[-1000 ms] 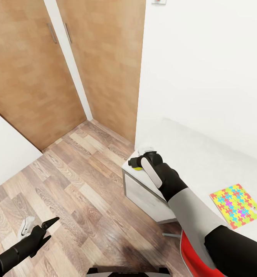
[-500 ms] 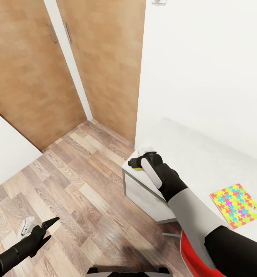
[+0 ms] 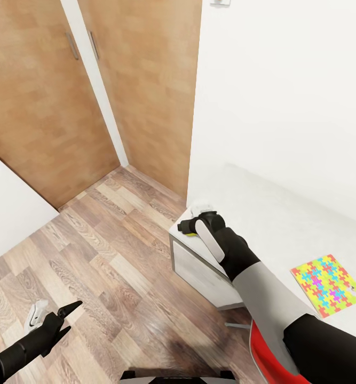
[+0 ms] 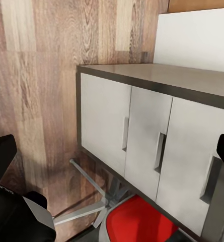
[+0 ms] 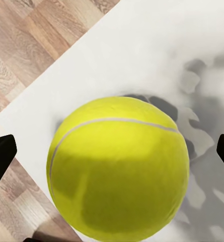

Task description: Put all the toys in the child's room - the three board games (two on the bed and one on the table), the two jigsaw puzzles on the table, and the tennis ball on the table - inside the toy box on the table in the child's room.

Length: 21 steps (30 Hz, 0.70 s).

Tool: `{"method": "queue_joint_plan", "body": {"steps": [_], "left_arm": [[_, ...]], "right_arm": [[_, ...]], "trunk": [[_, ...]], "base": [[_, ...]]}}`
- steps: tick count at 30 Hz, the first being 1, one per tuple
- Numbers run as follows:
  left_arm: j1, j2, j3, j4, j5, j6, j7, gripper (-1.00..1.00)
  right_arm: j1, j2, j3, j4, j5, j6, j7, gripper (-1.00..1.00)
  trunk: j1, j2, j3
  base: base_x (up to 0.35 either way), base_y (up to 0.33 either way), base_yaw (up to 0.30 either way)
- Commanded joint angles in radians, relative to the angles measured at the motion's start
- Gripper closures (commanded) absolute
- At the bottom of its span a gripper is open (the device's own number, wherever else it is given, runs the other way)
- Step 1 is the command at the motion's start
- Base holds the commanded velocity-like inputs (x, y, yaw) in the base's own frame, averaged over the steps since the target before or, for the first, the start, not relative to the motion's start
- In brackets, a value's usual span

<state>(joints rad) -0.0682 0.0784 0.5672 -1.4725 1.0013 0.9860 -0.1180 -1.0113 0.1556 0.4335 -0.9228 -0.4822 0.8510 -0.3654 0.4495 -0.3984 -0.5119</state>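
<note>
The yellow-green tennis ball (image 5: 118, 174) rests on the corner of the pale table (image 3: 263, 213), next to the edge above the floor. My right gripper (image 3: 187, 226) hangs over it, open, its two dark fingertips (image 5: 1, 154) wide apart on either side of the ball and not touching it. In the head view just a sliver of the tennis ball (image 3: 190, 233) peeks out under the wrist. One colourful jigsaw puzzle (image 3: 324, 284) lies flat on the table, to the right of my arm. My left gripper (image 3: 70, 316) is open and empty, low over the wood floor. The toy box, board games and bed are out of view.
White drawers with slim handles (image 4: 142, 146) front the table, and a red chair seat (image 4: 137, 222) sits below them. Wooden doors (image 3: 65, 96) stand at the back left, with a white wall (image 3: 284, 90) behind the table. Wood-plank floor (image 3: 103, 256) spreads to the left.
</note>
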Motion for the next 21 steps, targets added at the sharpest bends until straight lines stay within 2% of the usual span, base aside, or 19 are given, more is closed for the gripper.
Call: {"method": "queue_joint_plan", "body": {"steps": [1,21], "left_arm": [[-0.001,0.000,0.002,0.000,-0.010,0.005,-0.010,-1.00],[-0.001,0.000,0.002,0.000,-0.008,0.005,-0.011,-1.00]], "right_arm": [[-0.001,0.000,0.002,-0.001,-0.010,0.002,-0.010,-1.00],[-0.001,0.000,0.002,-0.001,-0.011,0.003,-0.011,-1.00]], "trunk": [[0.001,-0.002,-0.001],[0.001,-0.002,-0.001]], "base": [[0.000,0.000,0.000],[0.000,0.000,0.000]]}}
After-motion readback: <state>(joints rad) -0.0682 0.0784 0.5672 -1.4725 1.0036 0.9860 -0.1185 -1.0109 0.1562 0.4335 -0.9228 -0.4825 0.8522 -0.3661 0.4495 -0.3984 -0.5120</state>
